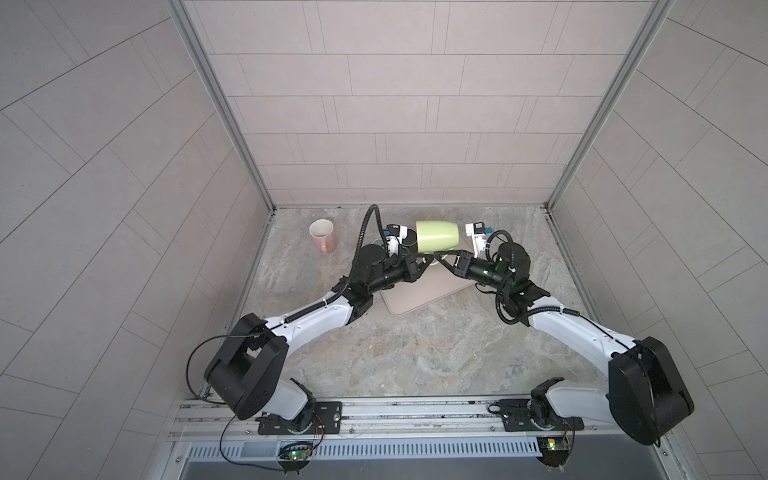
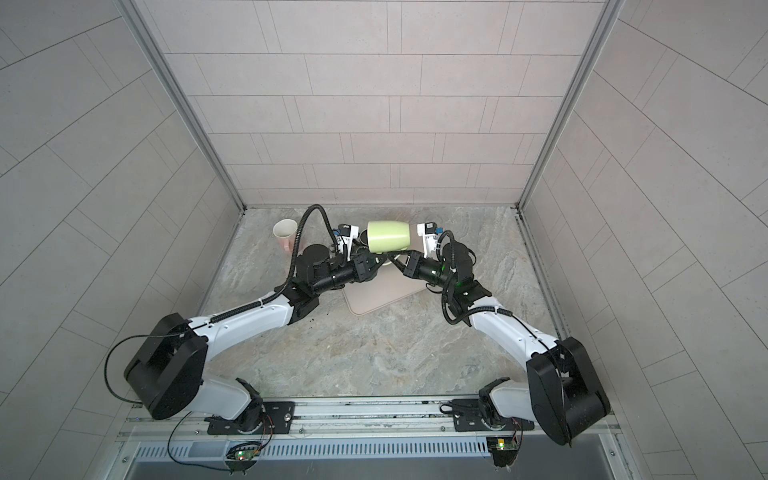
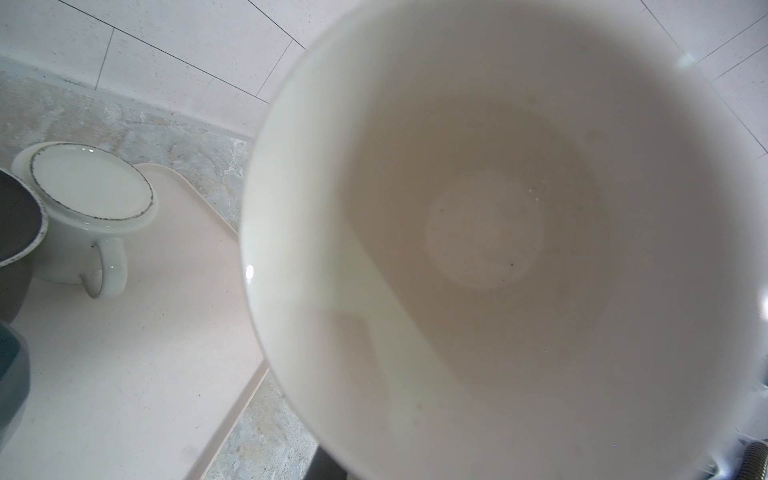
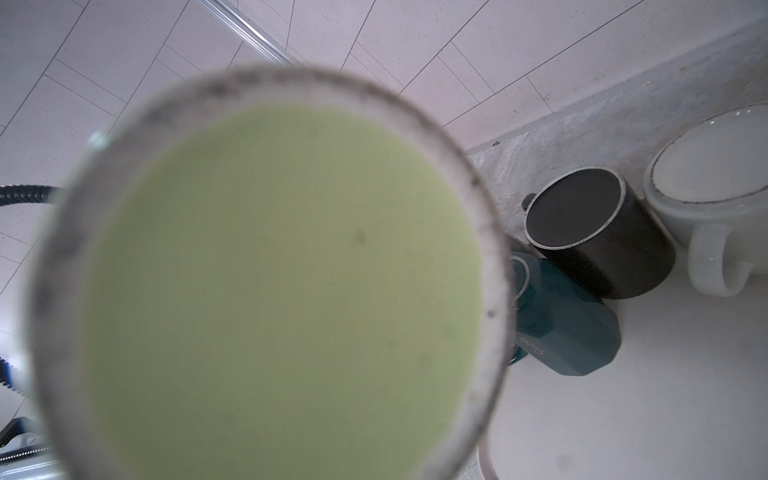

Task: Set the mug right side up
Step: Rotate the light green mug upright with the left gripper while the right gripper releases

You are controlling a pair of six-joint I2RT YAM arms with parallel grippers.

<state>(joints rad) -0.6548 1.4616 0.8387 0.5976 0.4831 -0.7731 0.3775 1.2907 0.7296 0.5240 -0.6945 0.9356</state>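
A light green mug [image 1: 438, 240] [image 2: 388, 236] hangs on its side above the beige tray [image 1: 415, 297], between my two wrists. Its white inside [image 3: 478, 249] fills the left wrist view. Its green base [image 4: 282, 282] with a rough pale ring fills the right wrist view. Under the mug, my left gripper [image 1: 428, 262] [image 2: 382, 262] and my right gripper [image 1: 441, 262] [image 2: 395, 264] meet tip to tip at its handle, both shut on it. The mug hides the jaws in both wrist views.
A pink mug [image 1: 322, 235] [image 2: 284, 235] stands upright on the stone counter at back left. On the tray [image 4: 623, 415] behind the arms stand upside down a white mug [image 3: 91, 208] [image 4: 715, 174], a dark mug [image 4: 594, 232] and a teal mug [image 4: 565, 332]. Tiled walls close three sides.
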